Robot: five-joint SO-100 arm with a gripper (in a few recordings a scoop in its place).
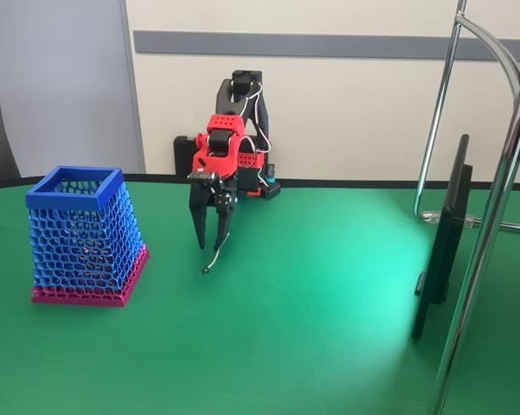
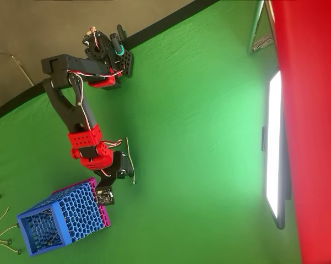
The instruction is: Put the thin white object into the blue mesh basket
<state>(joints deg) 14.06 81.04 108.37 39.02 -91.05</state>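
Gripper (image 1: 212, 240) pointing nearly straight down over the green table (image 1: 329, 294), fingers dark, wrist red. Jaws stand a little apart in fixed view; the thin white object (image 1: 217, 253) lies on the mat beside the right-hand finger's tip. It's not pinched, only lying by that finger; gap looks wider than the stick, so I judge no firm clamp yet.

Overhead view: stick (image 2: 130, 160) lies as a pale line just beside the gripper (image 2: 117, 171), on the side away from the blue mesh basket (image 2: 60, 223). Basket (image 1: 82, 238) stands upright, rim up, pink base flat on the mat, near the gripper on its left in fixed view, not touching.

Why the pose: vertical approach makes sense for sth this slender, fingers come down either side of it and close across its width. Basket is near, so transfer should be short, but the rim sits about level w/ the wrist, so I'd need a clear lift before swinging over.

Risks, my guess: stick slips or pivots in the jaws; thin enough to poke through the mesh if dropped at an angle.

Several similar sticks (image 2: 0, 220) lie at the mat edge beyond the basket, overhead view.
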